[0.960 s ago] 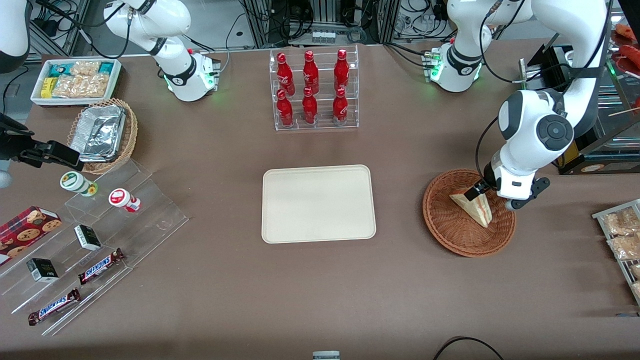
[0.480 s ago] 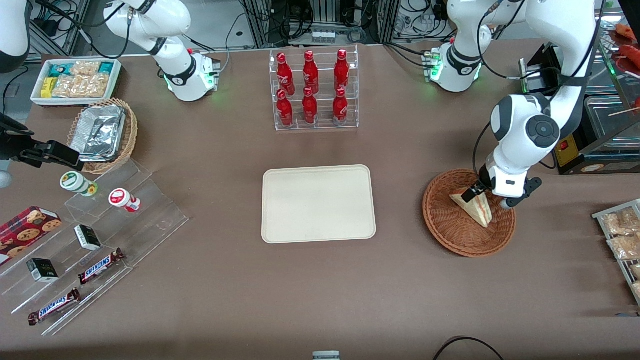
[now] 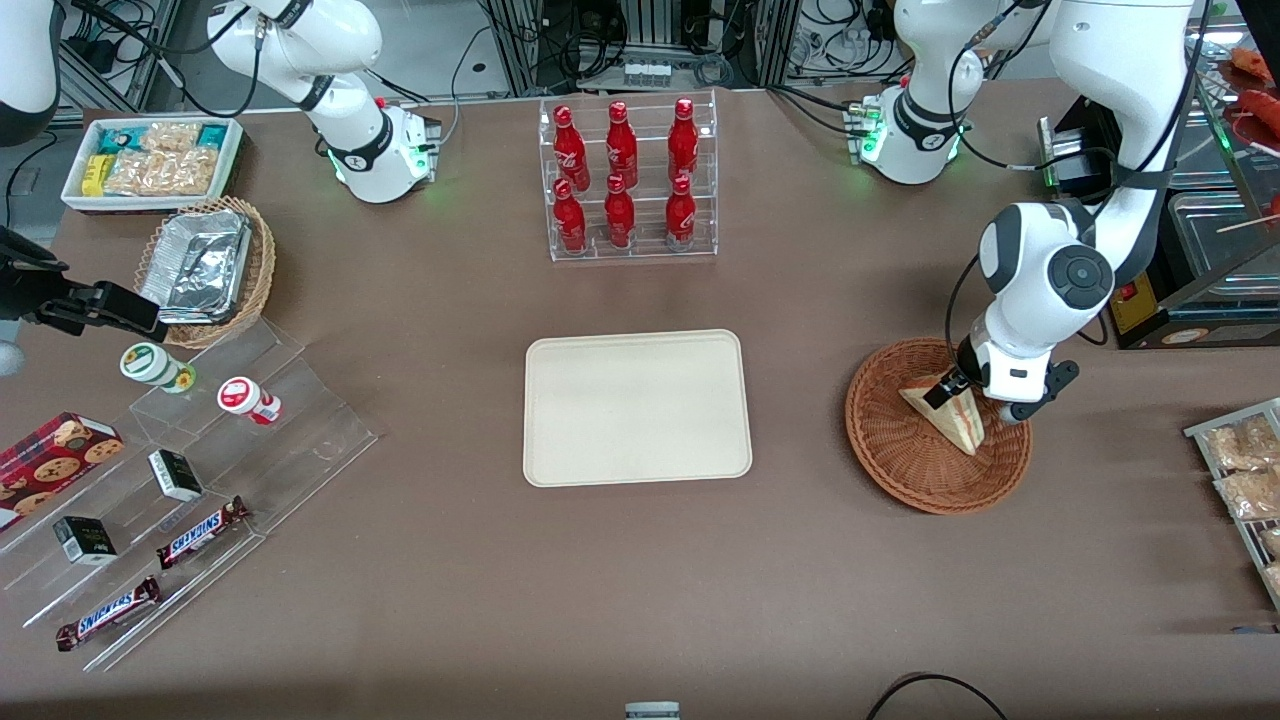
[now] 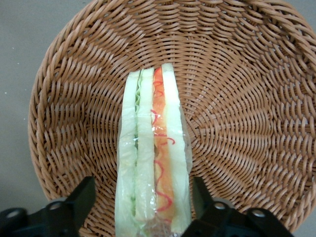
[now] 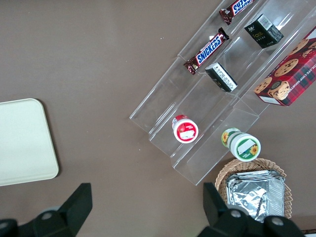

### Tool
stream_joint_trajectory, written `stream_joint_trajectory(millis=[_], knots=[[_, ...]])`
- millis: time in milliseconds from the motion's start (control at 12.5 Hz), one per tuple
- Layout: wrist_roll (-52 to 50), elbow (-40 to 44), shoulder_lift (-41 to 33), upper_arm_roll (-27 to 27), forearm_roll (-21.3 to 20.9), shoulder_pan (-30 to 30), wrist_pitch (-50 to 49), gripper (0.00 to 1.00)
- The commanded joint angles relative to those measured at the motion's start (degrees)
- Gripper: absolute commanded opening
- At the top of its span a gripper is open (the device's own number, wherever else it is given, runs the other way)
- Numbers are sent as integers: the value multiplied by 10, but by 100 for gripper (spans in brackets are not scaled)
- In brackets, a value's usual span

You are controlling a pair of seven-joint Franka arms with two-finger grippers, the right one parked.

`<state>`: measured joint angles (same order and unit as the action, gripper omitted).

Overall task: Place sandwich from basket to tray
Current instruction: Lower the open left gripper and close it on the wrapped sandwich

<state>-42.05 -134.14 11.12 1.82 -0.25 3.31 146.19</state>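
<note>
Left Franka arm — glossy white shell, dark joints

Rounded white housings meet at black seams; one joint carries a dark grey round cap with a small centre mark. A black cable loops along the forearm. The white base has a black ring and a green light. The gripper, over the basket, has a white body and black fingers — wedge-shaped, each showing a round screw.

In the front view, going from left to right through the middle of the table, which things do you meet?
Foil-tray basket → tray → basket → sandwich → hand, open astride the sandwich.
</note>
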Motion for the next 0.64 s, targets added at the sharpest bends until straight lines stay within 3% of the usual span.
stream_joint_trajectory(millis=[0,160,560], knots=[[-16,5,-2,3,-6,-2,-17,0],[-11,30,-7,3,-6,-1,-43,0],[11,210,14,6,-5,24,-272,0]])
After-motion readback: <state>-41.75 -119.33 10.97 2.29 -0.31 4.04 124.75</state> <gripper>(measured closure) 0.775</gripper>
